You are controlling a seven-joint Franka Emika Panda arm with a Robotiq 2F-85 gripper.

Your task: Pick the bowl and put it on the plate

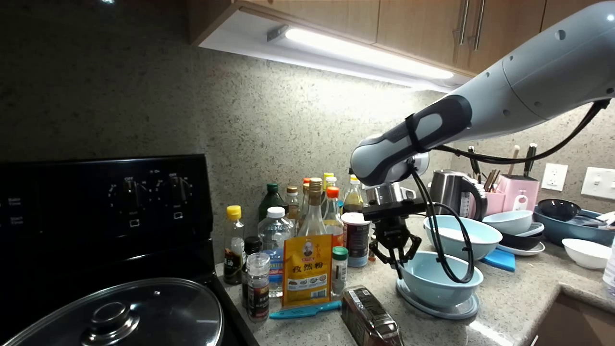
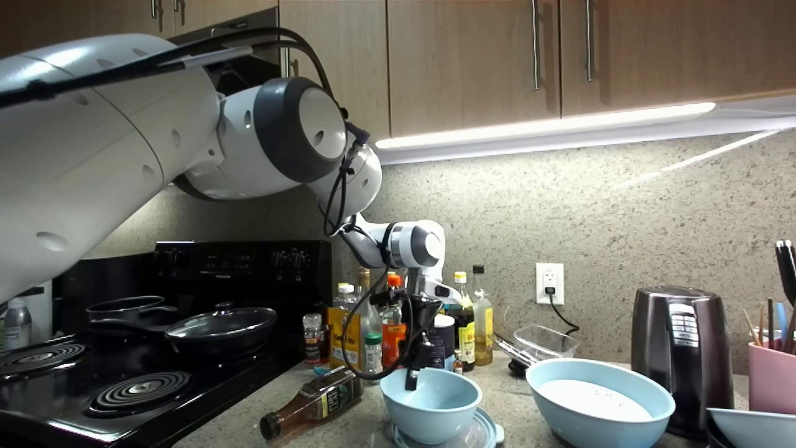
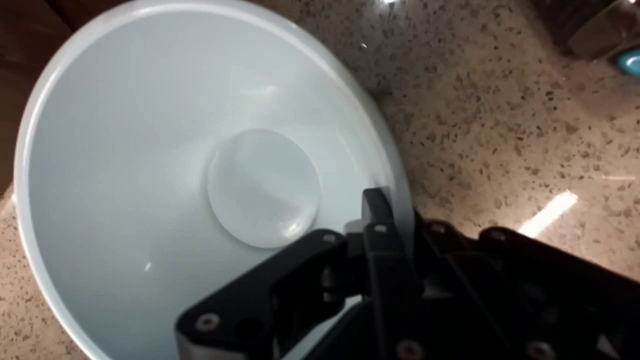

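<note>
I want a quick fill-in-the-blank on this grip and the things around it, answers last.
One finger of the gripper is inside the bowl; the other is ____ it.
Of bowl and plate, the upper one is the ____.
The brown bottle lies on its ____.
The strip light under the cabinets is switched ____.
Missing words: outside; bowl; side; on.

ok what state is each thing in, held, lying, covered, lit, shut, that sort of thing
Pale blue plate: lying flat, partly hidden
Pale blue-green bowl: held over that plate, contact unclear
Robotiq gripper: shut on the bowl's rim
Brown labelled bottle: lying on its side, capped
Frying pan: covered with a glass lid
Coil burners: not glowing
Under-cabinet light: on
Cabinet doors: shut
Wall outlet: plug inserted
</note>
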